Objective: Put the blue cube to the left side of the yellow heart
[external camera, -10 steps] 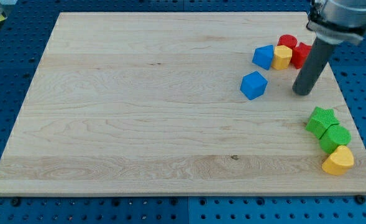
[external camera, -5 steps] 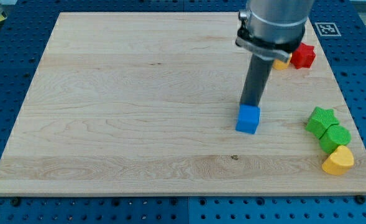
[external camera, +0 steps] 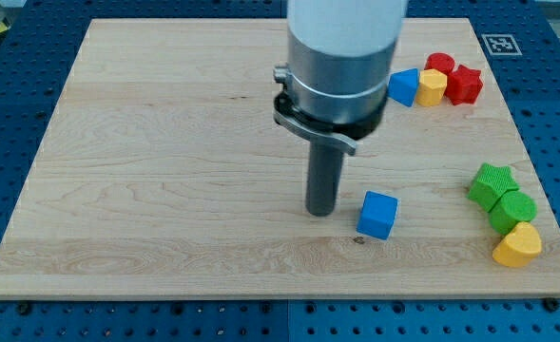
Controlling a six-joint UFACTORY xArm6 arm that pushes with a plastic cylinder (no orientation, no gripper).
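Blue cube sits just right of my tip, well left of the yellow heart; no jaws show

No readable words or numbers anywhere. Just a black-and-white square marker on the blue surface, past the bench's top right corner, its pattern unreadable.

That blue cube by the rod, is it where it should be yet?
Partly. The blue cube now sits in the lower half of the board, left of the yellow heart but well apart from it. My tip stands just left of the cube. Left to do: slide it rightward, closer to the heart.
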